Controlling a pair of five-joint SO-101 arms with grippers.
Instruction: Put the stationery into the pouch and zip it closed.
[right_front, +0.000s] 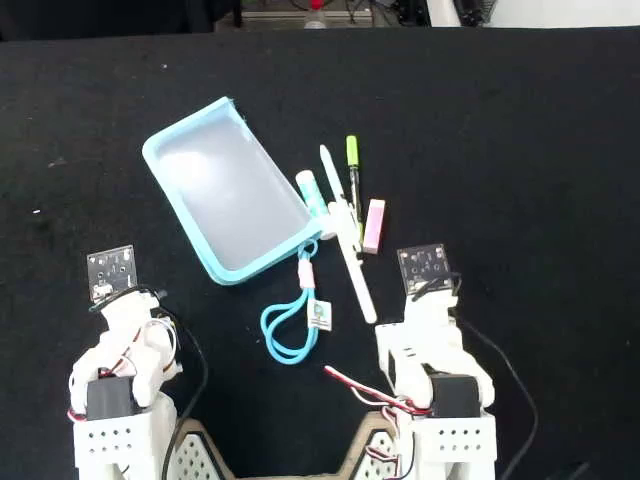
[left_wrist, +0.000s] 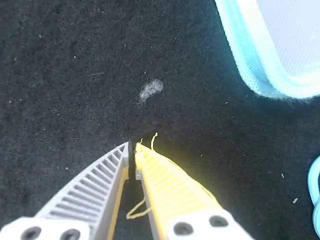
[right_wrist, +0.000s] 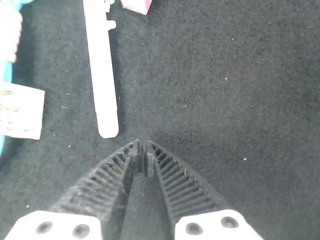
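Note:
A light blue pouch (right_front: 228, 200) lies tilted on the black table, its corner (left_wrist: 280, 55) close ahead of my left gripper. Its blue cord loop (right_front: 288, 330) with a white tag (right_front: 319, 314) trails toward the arms. Beside the pouch lie a white pen (right_front: 350, 255), a green highlighter (right_front: 352, 155), a pink eraser (right_front: 373, 226) and a small teal-capped tube (right_front: 311, 192). My left gripper (left_wrist: 134, 148) is shut and empty near the front left. My right gripper (right_wrist: 142, 147) is shut and empty just short of the white pen's tip (right_wrist: 107, 131).
Black cloth covers the table (right_front: 520, 150). A speck of grey lint (left_wrist: 151, 90) lies ahead of the left gripper. The tag (right_wrist: 20, 111) rests near the pen. Both arm bases (right_front: 120, 420) stand at the front edge.

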